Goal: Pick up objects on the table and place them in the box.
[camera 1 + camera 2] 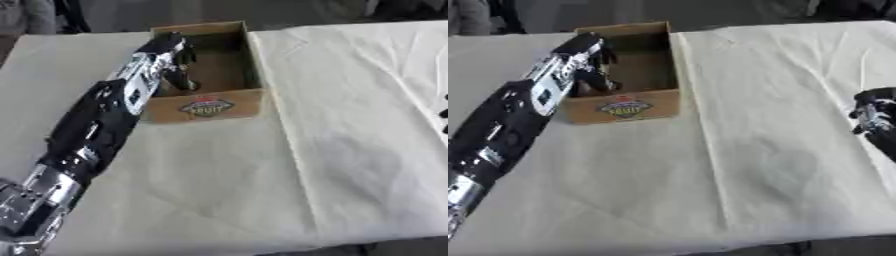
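A brown cardboard box [249, 60] with a printed label on its front wall stands at the far middle of the cloth-covered table. My left arm reaches diagonally from the lower left, and my left hand [171, 50] hangs over the box's left side. Its fingers [184, 80] point down into the box, relaxed, and I see nothing between them. The hand hides part of the box's floor. At the right edge of the right eye view my right hand [873, 116] is raised above the cloth, open and holding nothing. No loose object shows on the table.
A cream cloth [737, 150] covers the table, with a fold line running from the box toward the front edge. Dark shapes of people or furniture stand beyond the far edge.
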`<state>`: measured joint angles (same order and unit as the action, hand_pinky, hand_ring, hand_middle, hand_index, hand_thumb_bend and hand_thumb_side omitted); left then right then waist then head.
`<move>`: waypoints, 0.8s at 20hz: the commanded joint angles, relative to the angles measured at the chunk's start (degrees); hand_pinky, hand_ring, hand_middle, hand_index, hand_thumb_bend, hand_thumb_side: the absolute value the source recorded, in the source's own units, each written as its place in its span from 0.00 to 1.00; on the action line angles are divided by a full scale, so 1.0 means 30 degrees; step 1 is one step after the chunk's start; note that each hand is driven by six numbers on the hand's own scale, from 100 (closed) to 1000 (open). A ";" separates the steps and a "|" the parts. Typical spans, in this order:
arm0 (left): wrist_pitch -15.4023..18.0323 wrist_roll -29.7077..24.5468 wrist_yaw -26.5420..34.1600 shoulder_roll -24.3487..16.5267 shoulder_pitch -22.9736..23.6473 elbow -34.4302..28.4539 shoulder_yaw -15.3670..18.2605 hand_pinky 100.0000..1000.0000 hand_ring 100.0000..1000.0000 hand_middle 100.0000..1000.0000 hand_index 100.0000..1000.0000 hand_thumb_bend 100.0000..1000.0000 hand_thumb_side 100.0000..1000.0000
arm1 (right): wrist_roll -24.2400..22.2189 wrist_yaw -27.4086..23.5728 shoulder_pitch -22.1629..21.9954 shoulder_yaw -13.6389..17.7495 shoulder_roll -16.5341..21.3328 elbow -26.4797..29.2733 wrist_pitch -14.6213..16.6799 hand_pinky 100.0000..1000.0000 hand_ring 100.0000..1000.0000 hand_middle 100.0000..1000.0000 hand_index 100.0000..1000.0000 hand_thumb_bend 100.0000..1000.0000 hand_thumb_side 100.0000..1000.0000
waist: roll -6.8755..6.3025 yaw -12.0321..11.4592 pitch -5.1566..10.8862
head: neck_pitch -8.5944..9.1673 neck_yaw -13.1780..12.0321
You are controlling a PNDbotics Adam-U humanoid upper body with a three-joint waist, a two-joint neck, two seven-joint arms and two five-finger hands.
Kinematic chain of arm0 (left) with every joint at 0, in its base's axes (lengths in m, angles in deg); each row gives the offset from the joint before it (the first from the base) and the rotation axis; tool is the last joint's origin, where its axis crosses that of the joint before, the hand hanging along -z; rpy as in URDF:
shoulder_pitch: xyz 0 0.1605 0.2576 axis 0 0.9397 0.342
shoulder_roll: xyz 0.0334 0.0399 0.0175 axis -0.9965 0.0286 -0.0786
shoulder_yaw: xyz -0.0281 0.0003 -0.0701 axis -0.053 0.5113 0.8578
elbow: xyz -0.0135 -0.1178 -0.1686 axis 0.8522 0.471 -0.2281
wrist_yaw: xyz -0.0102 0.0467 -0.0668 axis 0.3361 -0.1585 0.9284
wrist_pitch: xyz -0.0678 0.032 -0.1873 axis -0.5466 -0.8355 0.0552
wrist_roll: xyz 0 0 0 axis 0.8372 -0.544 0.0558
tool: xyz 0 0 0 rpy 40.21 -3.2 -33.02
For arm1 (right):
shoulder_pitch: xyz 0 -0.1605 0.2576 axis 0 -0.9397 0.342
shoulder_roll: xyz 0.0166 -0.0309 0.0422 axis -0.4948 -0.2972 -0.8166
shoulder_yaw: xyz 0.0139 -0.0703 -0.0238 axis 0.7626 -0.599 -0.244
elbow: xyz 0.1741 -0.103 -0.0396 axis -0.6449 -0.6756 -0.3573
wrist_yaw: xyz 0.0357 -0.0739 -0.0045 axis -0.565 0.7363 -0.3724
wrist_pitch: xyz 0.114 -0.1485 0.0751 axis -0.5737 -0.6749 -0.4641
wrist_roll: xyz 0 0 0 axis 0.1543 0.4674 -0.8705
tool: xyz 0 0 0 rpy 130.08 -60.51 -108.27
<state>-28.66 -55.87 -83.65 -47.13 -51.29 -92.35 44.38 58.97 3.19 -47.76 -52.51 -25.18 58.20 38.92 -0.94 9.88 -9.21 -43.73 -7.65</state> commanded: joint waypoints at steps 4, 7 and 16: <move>0.0547 0.0416 0.0467 -0.0547 -0.0239 -0.1329 0.0193 0.50 0.50 0.51 0.67 0.57 0.00 | 0.0027 -0.0125 0.0137 0.0180 0.0253 0.0322 0.0018 0.31 0.48 0.56 0.55 0.00 0.30 | 0.0042 -0.0172 0.0379 | 0.0085 0.0074; 0.0591 0.0745 0.1218 -0.0993 -0.0104 -0.2531 0.0139 0.51 0.51 0.52 0.67 0.65 0.03 | 0.0077 -0.0119 0.0083 0.0238 0.0257 0.0319 0.0021 0.31 0.48 0.56 0.55 0.00 0.30 | 0.0070 -0.0292 0.0414 | 0.0125 0.0115; 0.1466 0.3349 0.4032 -0.3160 0.1640 -0.7112 0.1217 0.50 0.51 0.52 0.67 0.67 0.19 | 0.0321 -0.0121 -0.0090 0.0495 0.0270 0.0336 0.0042 0.31 0.48 0.56 0.55 0.00 0.30 | 0.0190 -0.0999 0.0478 | 0.0129 0.0566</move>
<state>-24.75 -47.05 -72.82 -54.26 -45.54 -111.02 46.85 59.64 3.19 -48.33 -51.75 -25.18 58.20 39.00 -0.52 6.80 -8.80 -43.73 -6.27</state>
